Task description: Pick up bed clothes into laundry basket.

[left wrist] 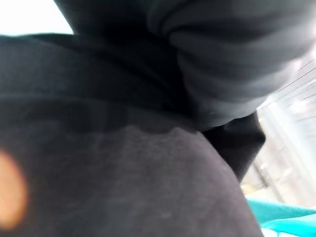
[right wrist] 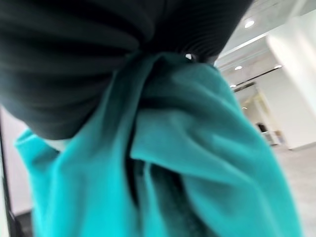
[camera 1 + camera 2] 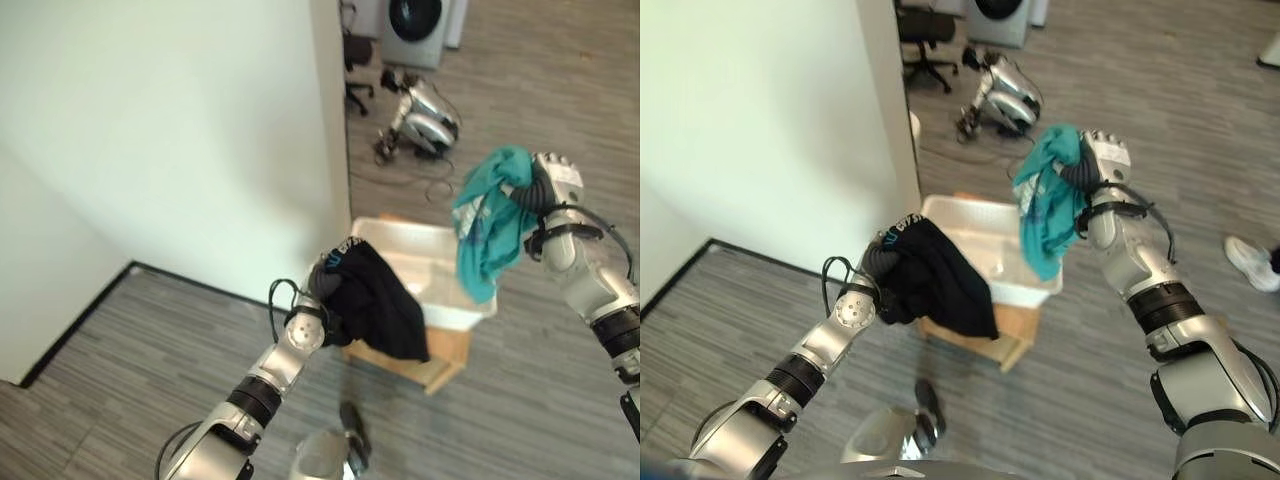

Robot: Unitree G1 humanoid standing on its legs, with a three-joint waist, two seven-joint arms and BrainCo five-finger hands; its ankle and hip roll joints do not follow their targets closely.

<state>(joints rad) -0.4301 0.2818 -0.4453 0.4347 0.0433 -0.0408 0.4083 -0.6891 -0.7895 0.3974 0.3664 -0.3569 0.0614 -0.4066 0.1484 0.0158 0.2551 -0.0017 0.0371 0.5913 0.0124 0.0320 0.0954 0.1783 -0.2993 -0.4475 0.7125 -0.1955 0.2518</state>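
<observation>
Above the white laundry basket [image 3: 430,275], which rests on a low wooden stand [image 3: 420,362] on the grey plank floor [image 3: 150,350], two garments hang from the robot's hands. The left hand [image 3: 328,282] carries a black garment [image 3: 378,300] draped over it beside the basket's near corner; the cloth hides the fingers, so whether they are curled or straight cannot be told. The right hand [image 3: 1090,170] is raised higher, its fingers gathered round a bunched teal garment [image 3: 1048,205] whose tail dangles over the basket's right side.

The likeliest failure looks to be a miss. Most of the black garment hangs outside the rim, over the stand's front edge, so a release from there would probably send it to the floor or leave it caught half over the wall. The teal piece hangs close to the outer rim; if it were let go without moving inward, its tail could trail outside. Cloth may also cling to the fingers and fail to drop. The basket seems light, so a dragging hem or a bumped wall might shift it on the stand.

Counted: two garments, one black and one teal; one basket; one stand. Well beyond, by the white wall [image 3: 200,130], stand an office chair [image 3: 920,40], another robot [image 3: 425,118] lying on the floor, and a washing machine [image 3: 415,25].
</observation>
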